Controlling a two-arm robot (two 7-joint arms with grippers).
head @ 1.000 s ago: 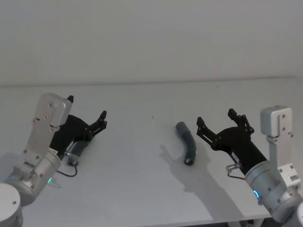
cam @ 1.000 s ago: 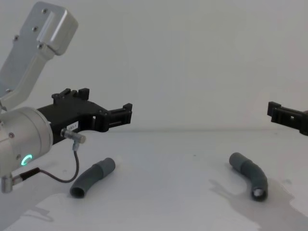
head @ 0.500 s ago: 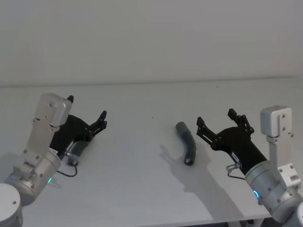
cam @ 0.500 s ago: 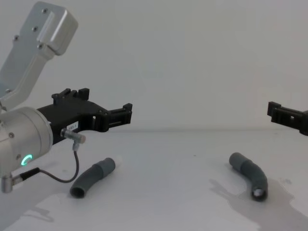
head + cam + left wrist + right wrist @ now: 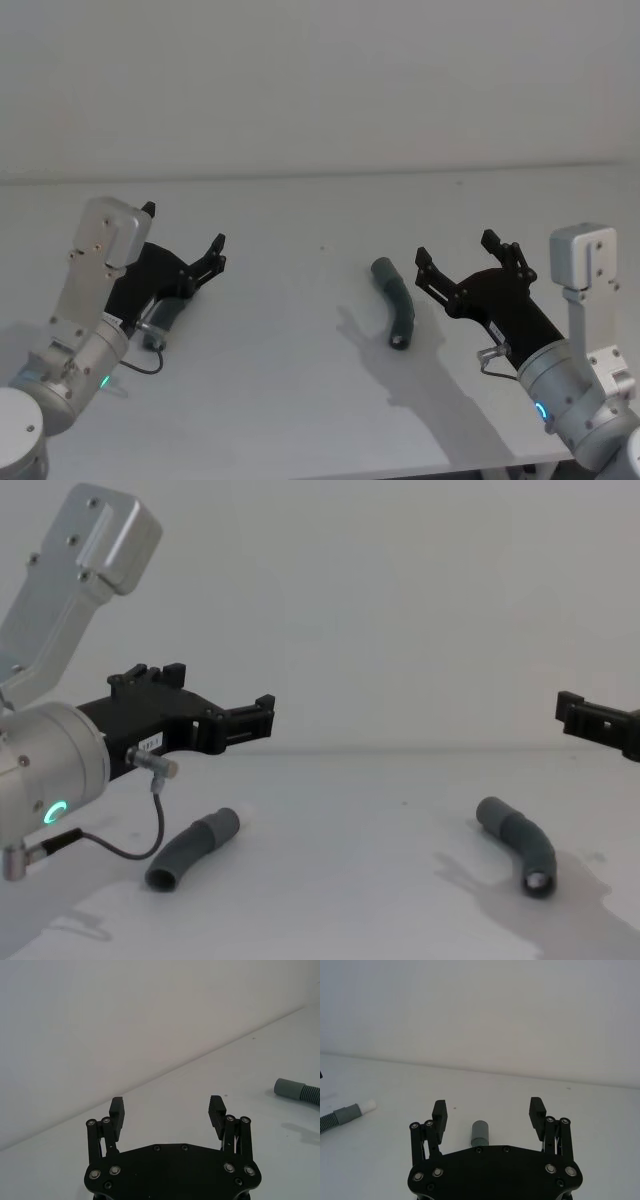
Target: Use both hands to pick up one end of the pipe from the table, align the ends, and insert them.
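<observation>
Two dark grey curved pipe pieces lie apart on the white table. The left piece lies under and just behind my left gripper, which hovers open above it. Its grey cuff ends in a short white tip. The right piece lies just left of my right gripper, also open and raised off the table. In the right wrist view its cuff end sits between the spread fingers of my right gripper. In the left wrist view, my left gripper holds nothing.
A pale wall rises behind the table's far edge. A thin black cable loops from the left wrist down near the left piece. The table's front edge runs close below the right arm.
</observation>
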